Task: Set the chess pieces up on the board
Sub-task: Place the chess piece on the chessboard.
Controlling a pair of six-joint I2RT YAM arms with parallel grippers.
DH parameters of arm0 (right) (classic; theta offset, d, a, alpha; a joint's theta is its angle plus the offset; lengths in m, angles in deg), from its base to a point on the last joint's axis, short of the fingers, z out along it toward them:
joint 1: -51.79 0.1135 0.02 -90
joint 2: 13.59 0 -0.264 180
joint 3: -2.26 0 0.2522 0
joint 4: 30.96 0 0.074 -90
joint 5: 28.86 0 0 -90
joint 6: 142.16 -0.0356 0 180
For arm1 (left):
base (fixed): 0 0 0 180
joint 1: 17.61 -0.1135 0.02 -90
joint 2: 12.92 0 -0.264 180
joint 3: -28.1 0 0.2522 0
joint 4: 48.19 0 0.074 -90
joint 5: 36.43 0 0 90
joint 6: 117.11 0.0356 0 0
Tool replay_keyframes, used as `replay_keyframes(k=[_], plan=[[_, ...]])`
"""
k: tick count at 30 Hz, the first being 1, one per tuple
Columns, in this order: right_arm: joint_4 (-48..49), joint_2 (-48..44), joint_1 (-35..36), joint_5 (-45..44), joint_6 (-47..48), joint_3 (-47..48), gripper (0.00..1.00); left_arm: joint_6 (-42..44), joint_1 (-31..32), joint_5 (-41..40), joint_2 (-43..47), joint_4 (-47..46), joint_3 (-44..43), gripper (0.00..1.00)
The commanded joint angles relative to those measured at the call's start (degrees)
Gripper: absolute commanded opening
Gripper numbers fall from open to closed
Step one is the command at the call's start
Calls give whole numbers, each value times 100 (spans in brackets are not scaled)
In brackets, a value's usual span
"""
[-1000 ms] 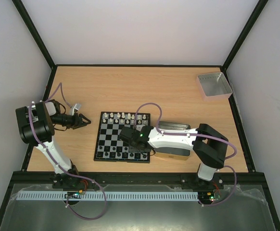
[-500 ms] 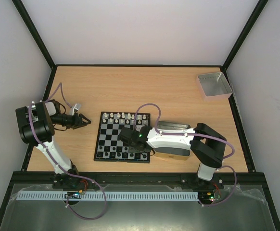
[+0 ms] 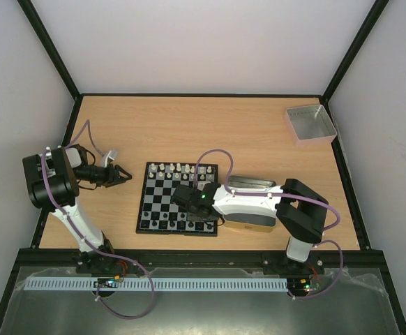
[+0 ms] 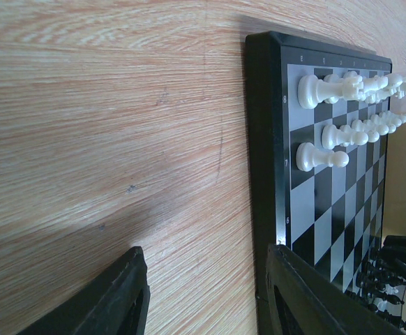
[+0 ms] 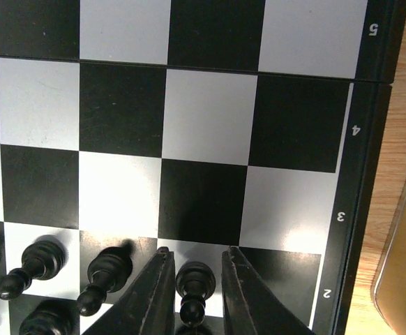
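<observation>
The right gripper [image 5: 196, 259] has just let go of a black pawn [image 5: 192, 293] at the board's [image 5: 210, 115] 5 o'clock corner, so that piece looks placed. The left gripper [image 4: 203, 300] hangs open and empty.

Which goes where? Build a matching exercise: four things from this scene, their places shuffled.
1 white pieces
2 grey tray
3 left pincer
4 right pincer

A around a black pawn
B far right corner of the table
C far rows of the board
D above the table, left of the board

Pairs: 1-C, 2-B, 3-D, 4-A
</observation>
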Motion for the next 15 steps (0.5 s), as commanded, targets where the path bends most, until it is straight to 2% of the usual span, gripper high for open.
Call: replay_keyframes(k=[1,8,15], plan=[[-219,31,6,-266,-35,207,19,50,-2,-1911,-491,-536,255,49],[-350,-252,-386,-380,41,202,23,50,-6,-1906,-506,-525,246,49],[-1097,-1081,-1159,-1212,-74,-39,23,59,-4,-1898,-506,-514,246,49]])
